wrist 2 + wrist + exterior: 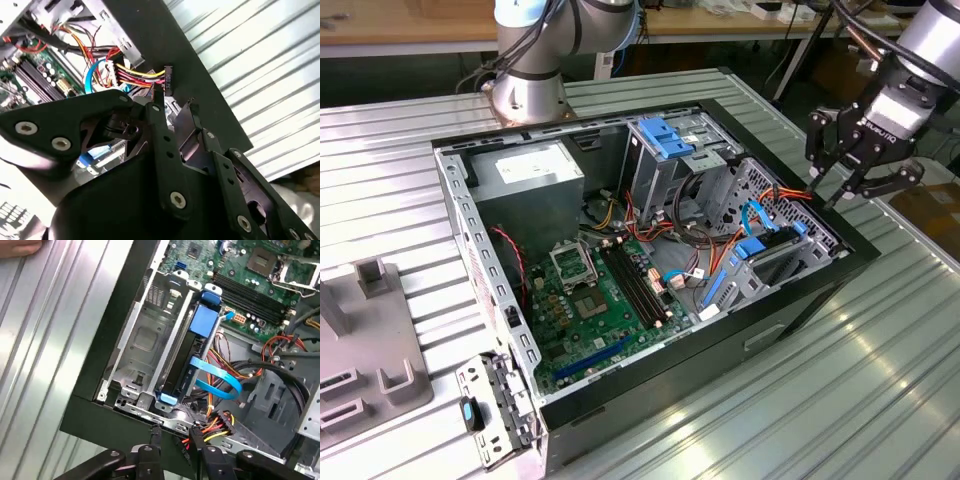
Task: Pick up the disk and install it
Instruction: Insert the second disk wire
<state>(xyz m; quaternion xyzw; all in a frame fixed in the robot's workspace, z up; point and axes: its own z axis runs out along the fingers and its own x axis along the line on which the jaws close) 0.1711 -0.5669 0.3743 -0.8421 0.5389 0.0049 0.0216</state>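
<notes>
Ribbed metal worktop [880, 380] carries an open computer case [650, 400], motherboard [595, 310] exposed. Disk [192, 357] with blue rails stands on edge in the drive cage [150, 340] at the case corner, a blue cable [220, 380] looping beside it. Hand [848, 175] hovers just outside the case wall near that cage, fingers spread and holding nothing; black fingertips [156, 432] sit above the cage edge in the first wrist view

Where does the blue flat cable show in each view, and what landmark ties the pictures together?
Exterior view: the blue flat cable curves over the drive cage, toward the exterior view's right.
Second wrist view: it bends beside the red-and-yellow wire bundle, beyond the open hand.
First wrist view: it loops off the disk seated in the cage.
Shared landmark: the wire bundle.
</notes>
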